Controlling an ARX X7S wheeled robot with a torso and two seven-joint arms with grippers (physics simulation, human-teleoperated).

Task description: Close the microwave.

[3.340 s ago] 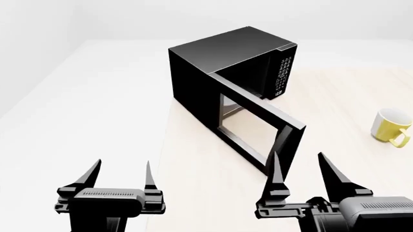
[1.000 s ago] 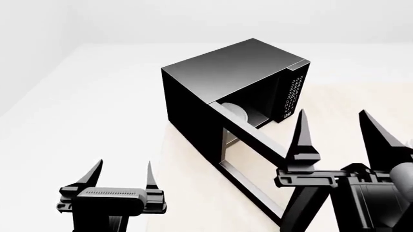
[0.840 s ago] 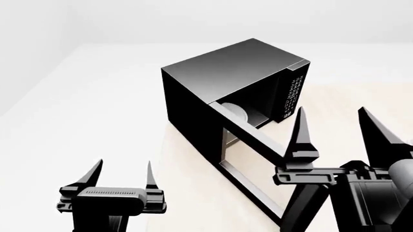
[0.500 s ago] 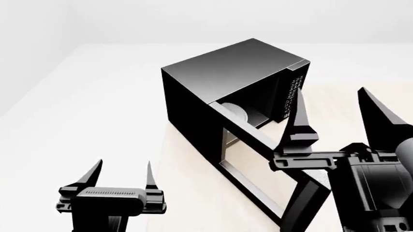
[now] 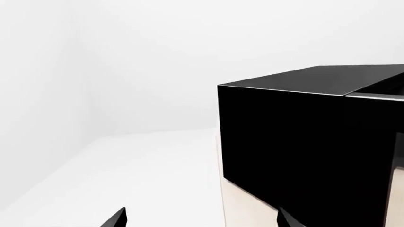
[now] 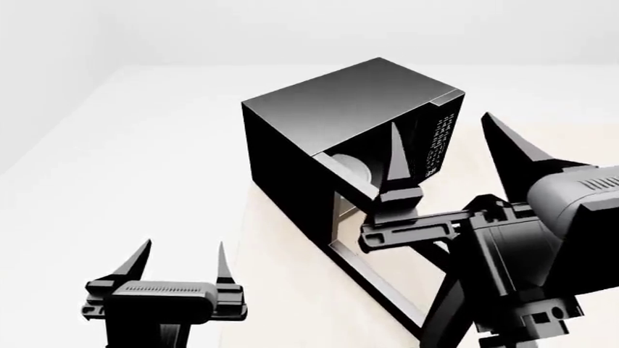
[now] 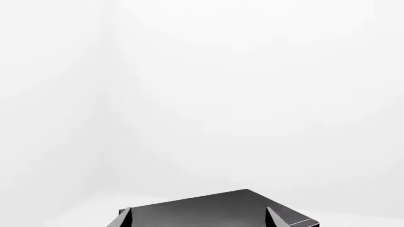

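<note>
While the microwave (image 6: pixel 338 123) stood on the table (image 6: pixel 290 290), its door (image 6: pixel 387 239) hung open.
The right gripper (image 6: pixel 445 156) was spread wide, empty, above the door; the left gripper (image 6: pixel 184 257) was also spread, empty.

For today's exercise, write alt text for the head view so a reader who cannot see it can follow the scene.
A black microwave sits on a pale table, its windowed door swung open toward the camera. The open right gripper is raised in front of the doorway, and the open left gripper hangs low and apart.
</note>
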